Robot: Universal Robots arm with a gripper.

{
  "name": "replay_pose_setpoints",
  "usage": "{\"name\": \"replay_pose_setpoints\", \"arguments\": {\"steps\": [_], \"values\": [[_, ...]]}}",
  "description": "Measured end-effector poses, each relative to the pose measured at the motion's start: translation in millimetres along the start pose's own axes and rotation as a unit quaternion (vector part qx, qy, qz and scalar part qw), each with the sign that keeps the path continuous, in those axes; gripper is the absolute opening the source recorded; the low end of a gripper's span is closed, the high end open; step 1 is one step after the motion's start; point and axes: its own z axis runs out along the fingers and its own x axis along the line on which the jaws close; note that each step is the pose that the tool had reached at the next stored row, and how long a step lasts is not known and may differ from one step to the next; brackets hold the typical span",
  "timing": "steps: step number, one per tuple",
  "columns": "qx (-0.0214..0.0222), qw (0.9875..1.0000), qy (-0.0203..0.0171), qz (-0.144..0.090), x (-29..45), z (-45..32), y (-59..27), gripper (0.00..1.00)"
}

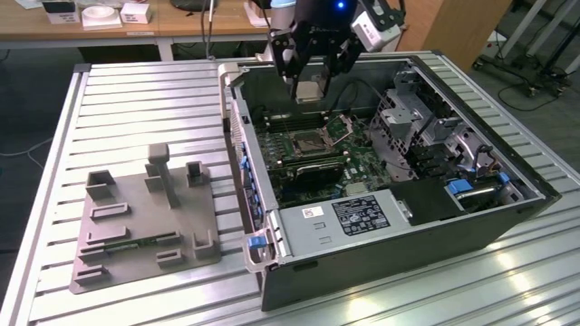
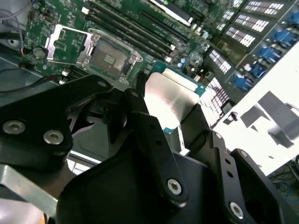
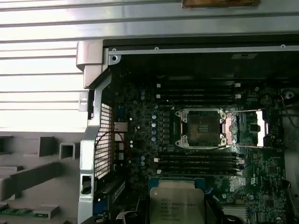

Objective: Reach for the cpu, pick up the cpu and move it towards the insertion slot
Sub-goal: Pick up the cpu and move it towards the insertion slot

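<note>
My gripper (image 1: pixel 310 87) hangs above the far side of the open computer case, shut on the cpu (image 1: pixel 309 91), a small pale square chip held between its black fingers (image 2: pixel 140 116). In both wrist views the cpu (image 2: pixel 169 95) (image 3: pixel 177 206) shows its silvery top with a teal edge. The insertion slot (image 1: pixel 305 144) lies on the green motherboard below and nearer than the gripper, its dark centre bare and its hinged frame plate (image 1: pixel 343 126) swung up. In both wrist views the insertion slot (image 3: pixel 202 127) (image 2: pixel 108 57) is uncovered, with the plate (image 3: pixel 258 128) folded aside.
The open computer case (image 1: pixel 507 217) lies on the slatted metal table (image 1: pixel 136 102), with a drive cage (image 1: pixel 412 122), cables and a labelled silver-grey box (image 1: pixel 360 214) inside. A grey plastic fixture (image 1: pixel 136 217) sits at the exterior view's left. Long memory slots (image 3: pixel 198 91) flank the socket.
</note>
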Motion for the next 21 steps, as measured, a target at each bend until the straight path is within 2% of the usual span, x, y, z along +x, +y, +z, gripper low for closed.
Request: {"name": "replay_pose_setpoints", "arguments": {"steps": [13,21], "values": [[0.0000,1.0000,0.0000,0.000,-0.5,0.3,2.8,0.55],[0.0000,1.0000,0.0000,0.000,-1.8,1.2,10.2,0.55]]}}
